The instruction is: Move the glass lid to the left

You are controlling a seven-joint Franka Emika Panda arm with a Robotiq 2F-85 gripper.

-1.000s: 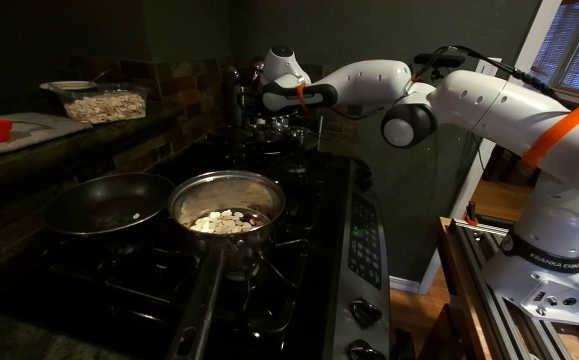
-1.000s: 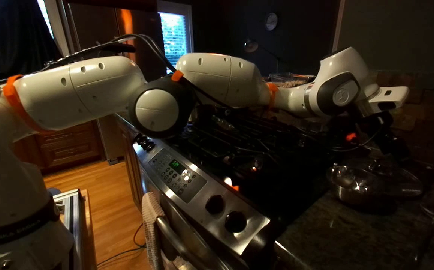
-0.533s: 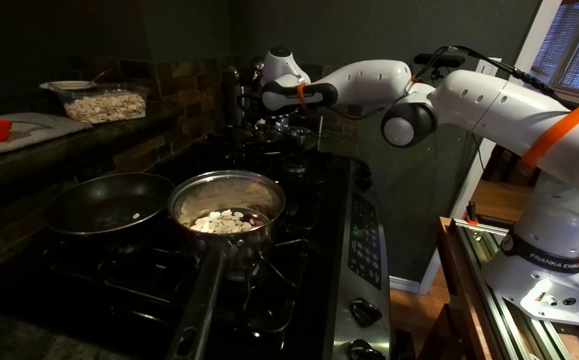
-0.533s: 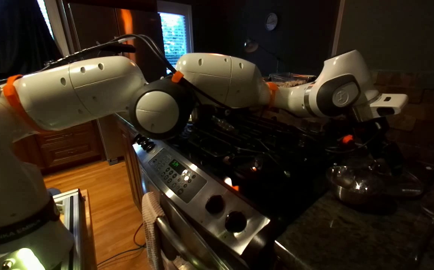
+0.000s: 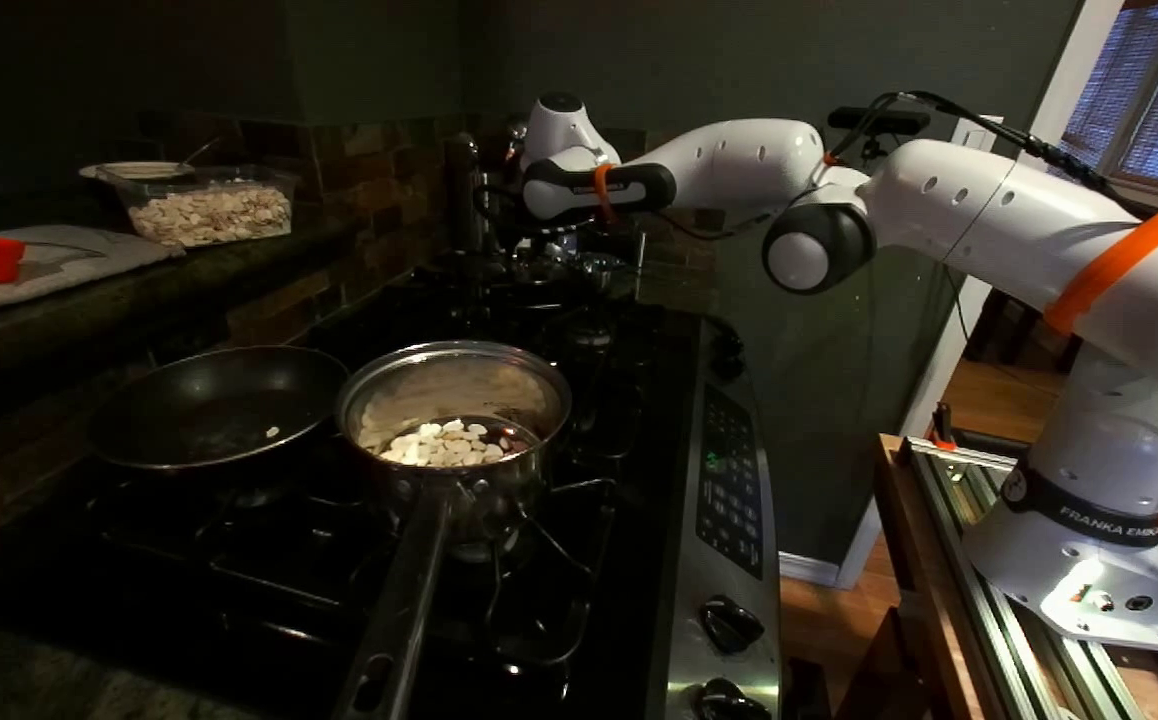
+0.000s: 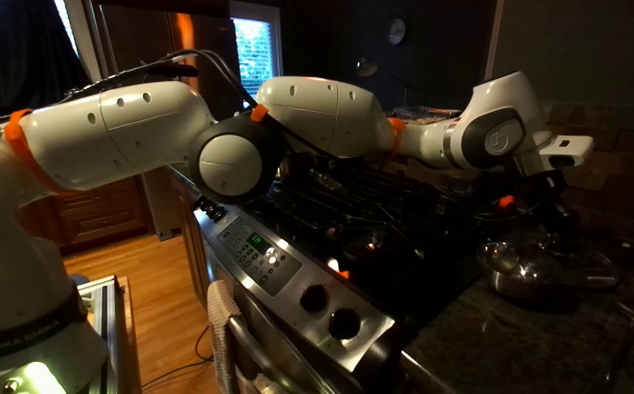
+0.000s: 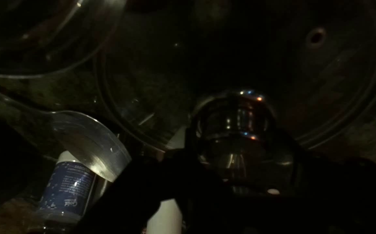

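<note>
The glass lid point(image 7: 149, 94) is round and see-through with a shiny rim, and fills the upper middle of the wrist view. Its metal knob point(image 7: 235, 120) sits between my fingers. My gripper point(image 7: 235, 135) has one dark finger on each side of the knob and is closing, but not yet shut on it; the picture is very dark. In an exterior view the gripper point(image 6: 560, 227) is above the glass lid point(image 6: 591, 271), which lies at the right by the counter. In the other camera's picture the fingers are hidden behind the wrist.
A shiny steel pan point(image 6: 522, 279) stands beside the lid. A spoon point(image 7: 90, 139), a blue-labelled bottle point(image 7: 66, 188) and a white object point(image 7: 165, 219) lie near it. A pot of pale food point(image 5: 459, 400) and a frying pan point(image 5: 224, 405) are on the stove.
The wrist shifted slightly down and inward over the lid, then rose a little. The fingers have drawn in over the knob. The lid shows no clear movement.
</note>
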